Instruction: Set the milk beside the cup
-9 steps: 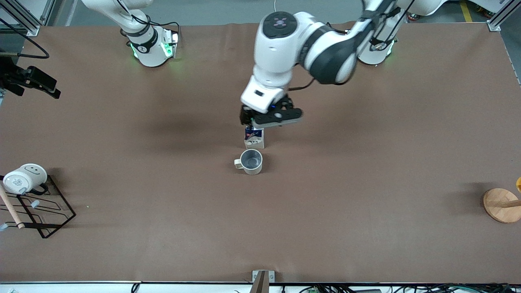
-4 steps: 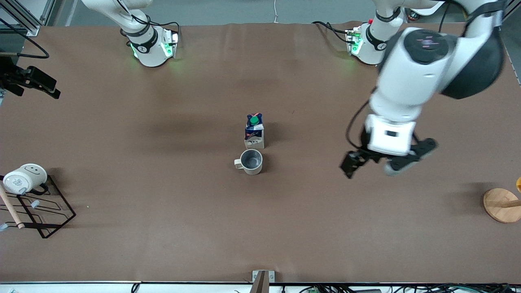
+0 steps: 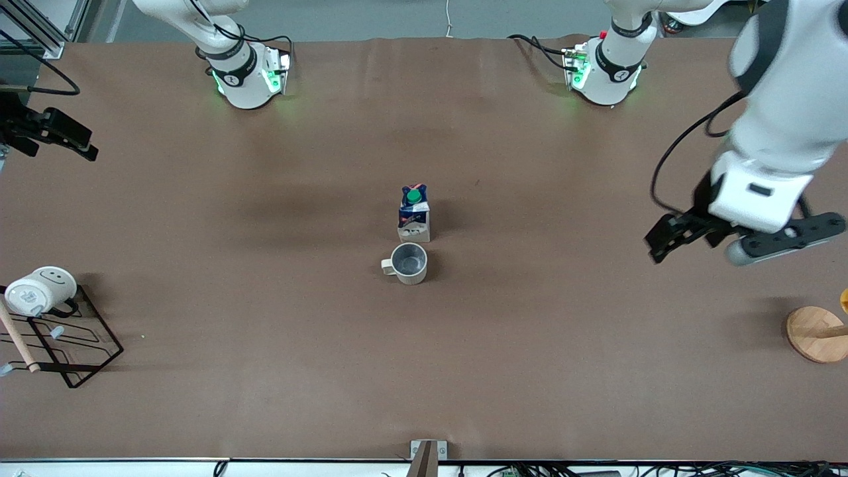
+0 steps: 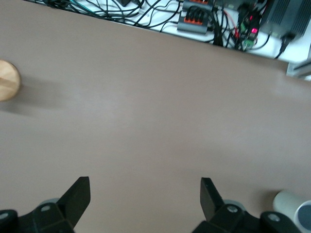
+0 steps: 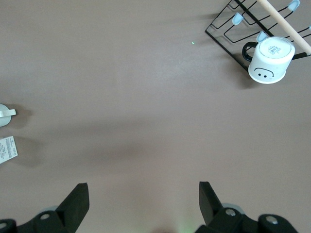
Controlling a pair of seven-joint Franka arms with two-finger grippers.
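The milk (image 3: 414, 212), a small carton with a dark blue top and a green cap, stands upright mid-table. The grey-beige cup (image 3: 409, 263) stands right beside it, nearer to the front camera, with a small gap between them. My left gripper (image 3: 676, 242) is open and empty, up in the air over bare table toward the left arm's end. In the left wrist view its fingers (image 4: 77, 194) are spread wide, with the cup (image 4: 291, 208) at the frame's edge. My right gripper (image 5: 144, 194) is open and empty, high over the table and waiting. Edges of the milk (image 5: 7, 148) and the cup (image 5: 5, 114) show there.
A white smiley mug (image 3: 36, 288) lies on a black wire rack (image 3: 79, 351) with a wooden rod at the right arm's end. A round wooden base (image 3: 818, 332) stands at the left arm's end. The brown table (image 3: 265, 371) is bare elsewhere.
My left gripper let go of the milk, which stays upright beside the cup. The left arm rose and swung toward its own end of the table. The right arm has not moved.
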